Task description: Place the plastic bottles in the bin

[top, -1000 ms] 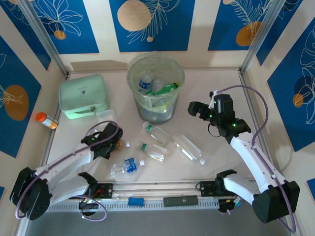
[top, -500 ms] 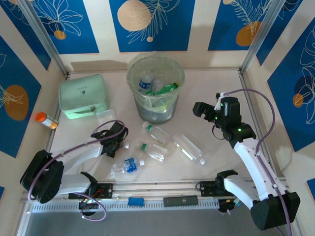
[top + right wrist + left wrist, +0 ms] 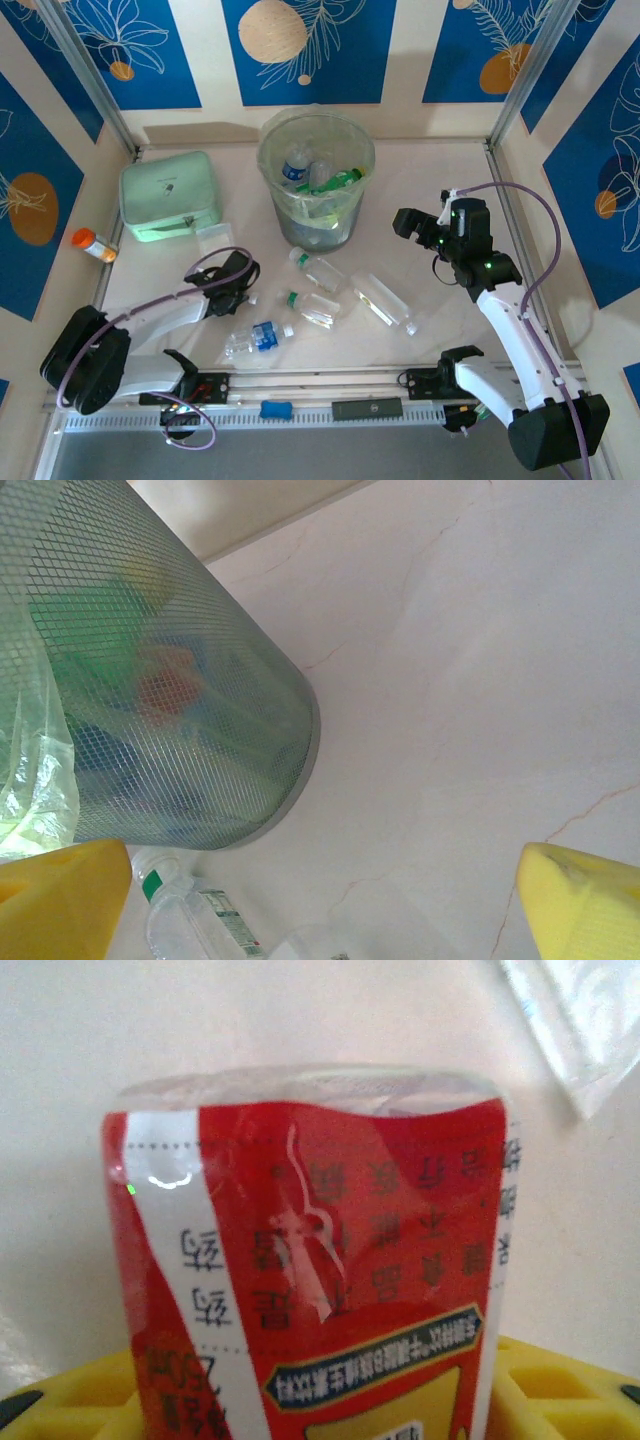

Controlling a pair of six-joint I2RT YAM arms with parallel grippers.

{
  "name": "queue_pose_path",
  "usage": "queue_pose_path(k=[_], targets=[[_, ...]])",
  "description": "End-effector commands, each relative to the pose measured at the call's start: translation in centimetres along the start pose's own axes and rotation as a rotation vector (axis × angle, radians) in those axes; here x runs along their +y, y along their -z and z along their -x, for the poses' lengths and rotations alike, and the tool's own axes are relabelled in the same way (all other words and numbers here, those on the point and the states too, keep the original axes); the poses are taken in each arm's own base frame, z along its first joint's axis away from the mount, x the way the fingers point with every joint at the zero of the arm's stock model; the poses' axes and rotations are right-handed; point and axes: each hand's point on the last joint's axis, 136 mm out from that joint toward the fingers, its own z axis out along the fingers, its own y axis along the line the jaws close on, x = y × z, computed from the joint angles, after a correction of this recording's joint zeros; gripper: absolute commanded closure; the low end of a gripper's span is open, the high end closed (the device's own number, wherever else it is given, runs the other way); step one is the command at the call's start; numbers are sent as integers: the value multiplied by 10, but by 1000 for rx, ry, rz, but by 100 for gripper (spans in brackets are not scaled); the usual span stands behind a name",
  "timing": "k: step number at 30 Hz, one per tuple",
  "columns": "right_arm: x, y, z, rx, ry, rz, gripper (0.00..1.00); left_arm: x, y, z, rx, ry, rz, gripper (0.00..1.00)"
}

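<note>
the left gripper [image 3: 238, 283] sits low on the table, and the coming move turns on the red-labelled bottle [image 3: 310, 1260] in front of its wrist camera. the bottle stands directly between the yellow pads [image 3: 60, 1400], its long axis running up the wrist view, crosswise to the line on which the jaws close. the pads meet the label on either side, so the jaws are set to about the bottle's width. it looks like a grip, but whether they press cannot be told.

the bin [image 3: 316, 150], already holding several bottles, stands at the back centre, away and to the right of this gripper, so the carry would be forward and inward.

the right gripper [image 3: 410, 225] hovers right of the bin with jaws wide and nothing between them. its camera faces the bin's mesh wall. four loose bottles lie between the arms. the clear bottle [image 3: 385, 300] is nearest the right arm and the blue-labelled one [image 3: 255, 340] nearest the left.
</note>
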Motion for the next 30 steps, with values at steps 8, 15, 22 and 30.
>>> queue_pose_path(k=[8,15,22,30], targets=[[4,-6,-8,20,-56,51,1,-81,76,48,-218,-265,-361,54],[10,-15,-8,36,-81,83,1,-158,166,65,-373,-553,-665,55],[12,-18,-8,44,-92,97,1,-231,241,47,-423,-818,-917,56],[10,-11,-11,37,-94,89,1,-298,294,14,-428,-1056,-1110,57]])
